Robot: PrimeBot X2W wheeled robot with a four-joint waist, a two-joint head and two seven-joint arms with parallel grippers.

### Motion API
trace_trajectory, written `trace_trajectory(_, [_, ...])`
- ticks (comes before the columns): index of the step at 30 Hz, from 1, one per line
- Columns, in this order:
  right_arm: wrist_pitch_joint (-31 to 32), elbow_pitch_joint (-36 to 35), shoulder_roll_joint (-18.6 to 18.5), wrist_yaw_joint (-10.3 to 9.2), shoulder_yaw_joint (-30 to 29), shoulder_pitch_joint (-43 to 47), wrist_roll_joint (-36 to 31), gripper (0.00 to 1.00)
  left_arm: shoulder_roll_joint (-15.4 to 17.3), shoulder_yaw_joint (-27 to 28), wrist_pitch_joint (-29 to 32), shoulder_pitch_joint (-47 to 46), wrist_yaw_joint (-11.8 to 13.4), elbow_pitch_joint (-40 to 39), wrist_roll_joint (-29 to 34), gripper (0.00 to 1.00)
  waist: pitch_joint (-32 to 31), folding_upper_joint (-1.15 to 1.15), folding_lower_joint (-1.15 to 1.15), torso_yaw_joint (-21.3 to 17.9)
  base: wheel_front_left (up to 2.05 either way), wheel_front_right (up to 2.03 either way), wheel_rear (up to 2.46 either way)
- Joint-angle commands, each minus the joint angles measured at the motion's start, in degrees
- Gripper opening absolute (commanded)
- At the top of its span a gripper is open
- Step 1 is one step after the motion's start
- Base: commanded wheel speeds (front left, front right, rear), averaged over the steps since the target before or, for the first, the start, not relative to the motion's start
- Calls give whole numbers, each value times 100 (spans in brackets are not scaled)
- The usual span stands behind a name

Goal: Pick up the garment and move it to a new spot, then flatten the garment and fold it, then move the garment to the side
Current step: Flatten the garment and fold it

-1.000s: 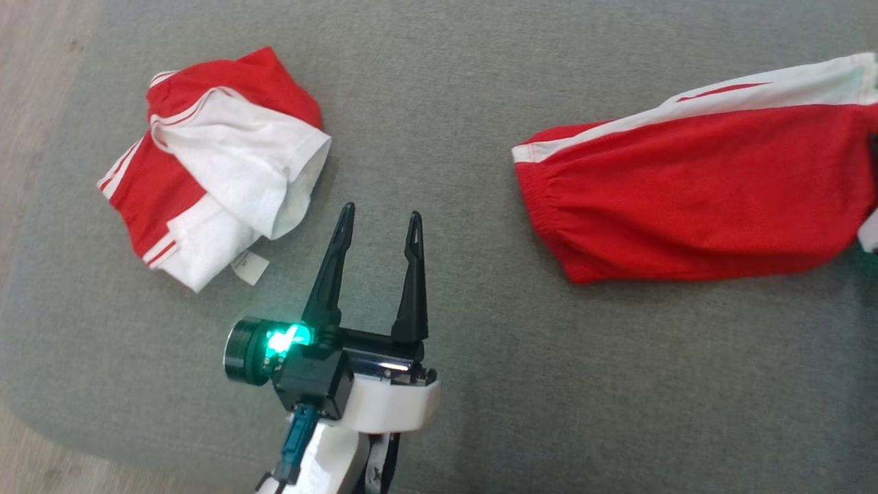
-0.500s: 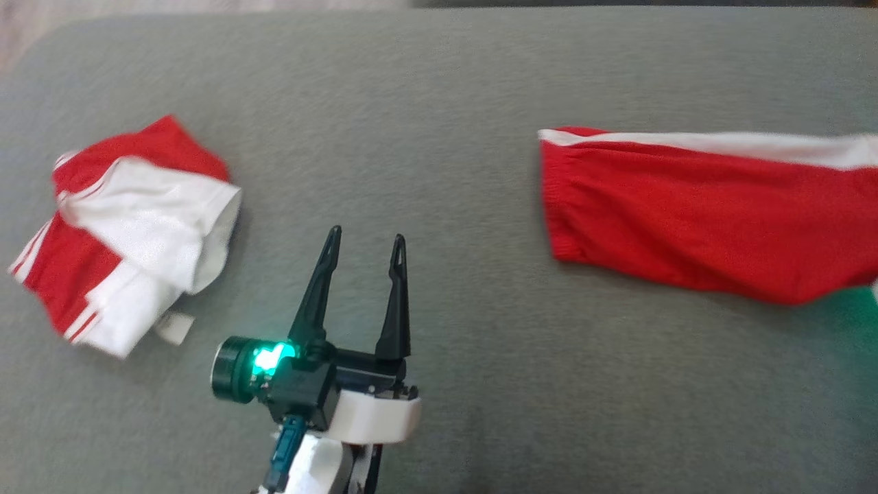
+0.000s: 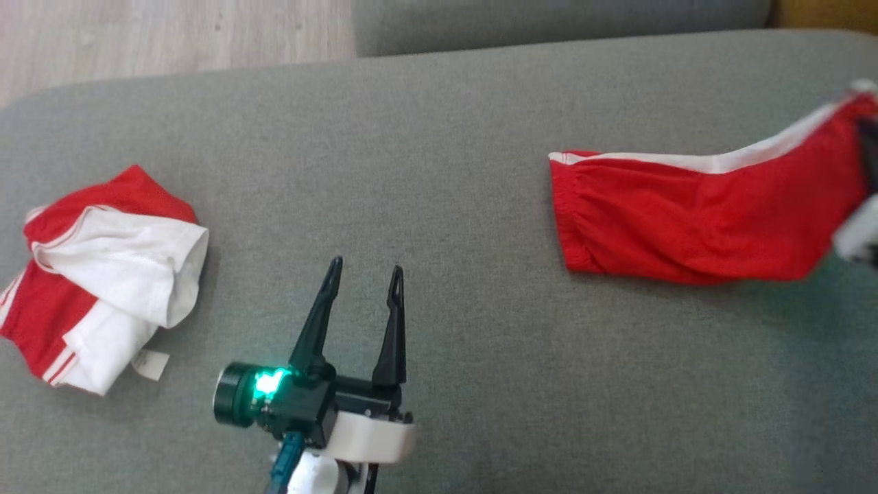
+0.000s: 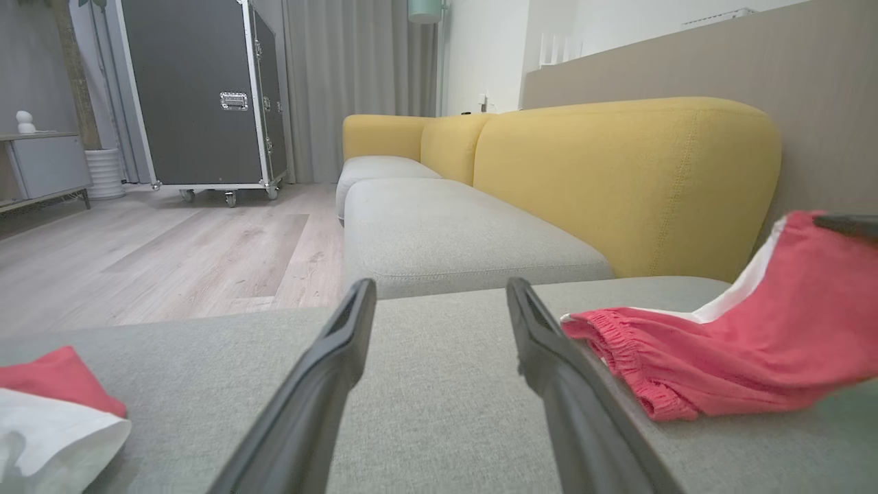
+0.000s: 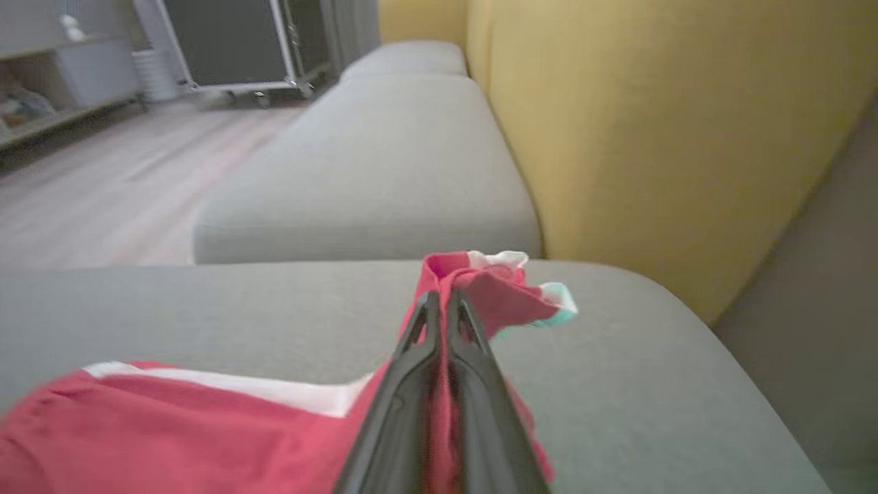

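At 6 o'clock the left claw [image 3: 366, 266] is wide open, holding nothing, ready to help. At 9 o'clock sits a crumpled red-white pile [image 3: 103, 274]. At 3 o'clock the right claw [image 5: 442, 296] pinches the soft red shorts [image 3: 686, 219] tight, holding one end up; the stretchy end lies on the fuzzy grey cushion [image 3: 439, 137].
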Motion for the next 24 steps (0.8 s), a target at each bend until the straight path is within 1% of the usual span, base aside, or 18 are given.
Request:
trace_trajectory(1, [-93, -301, 48, -4, 45, -64, -92, 0, 12, 157, -29, -61, -15, -158, -56, 100, -121, 0, 0, 13, 0, 0, 0])
trace_trajectory(4, [-64, -687, 431, -4, 45, -94, -107, 0, 12, 114, -29, 14, -21, -121, -97, 100, -244, 0, 0, 58, 0, 0, 0])
trace_trajectory(6, [59, -897, 716, -4, 63, -85, -84, 0, 12, 76, -29, 58, -32, -82, -121, 100, -300, 0, 0, 105, 0, 0, 0])
trace_trajectory(7, [59, -897, 716, -4, 63, -85, -84, 0, 12, 76, -29, 58, -32, -82, -121, 100, -300, 0, 0, 105, 0, 0, 0])
trace_trajectory(10, [247, -1021, 1151, -4, 83, -14, -106, 0, 12, 20, -29, 73, -47, -24, -162, 100, -349, 0, 0, 199, 0, 0, 0])
trace_trajectory(13, [355, -993, 1608, -4, 105, 107, -164, 0, 12, -15, -29, 52, -42, -1, -207, 100, -355, 0, 0, 297, 0, 0, 0])
trace_trajectory(15, [388, -957, 1922, -4, 115, 228, -165, 30, 12, -33, -29, 43, -35, 13, -241, 100, -351, 0, 0, 363, 0, 0, 0])
trace_trajectory(16, [387, -944, 2064, -4, 104, 292, -148, 64, 12, -44, -29, 41, -29, 22, -260, 100, -352, 0, 0, 390, 0, 0, 0])
trace_trajectory(17, [378, -946, 2179, -4, 105, 358, -145, 100, 12, -54, -29, 37, -23, 27, -277, 100, -358, 0, 0, 417, 0, 0, 0])
trace_trajectory(20, [241, -1065, 2367, -4, 26, 542, -122, 100, 12, -49, -29, 49, 17, 23, -310, 100, -399, 0, 0, 460, 0, 0, 0])
trace_trajectory(22, [111, -1266, 2350, -4, -71, 674, -139, 100, 12, -7, -29, 85, 42, 2, -324, 100, -462, 0, 0, 457, 0, 0, 0])
trace_trajectory(24, [8, -1495, 2241, -4, -207, 840, -235, 100, 12, 66, -29, 154, 67, -44, -336, 100, -556, 0, 0, 434, 0, 0, 0])
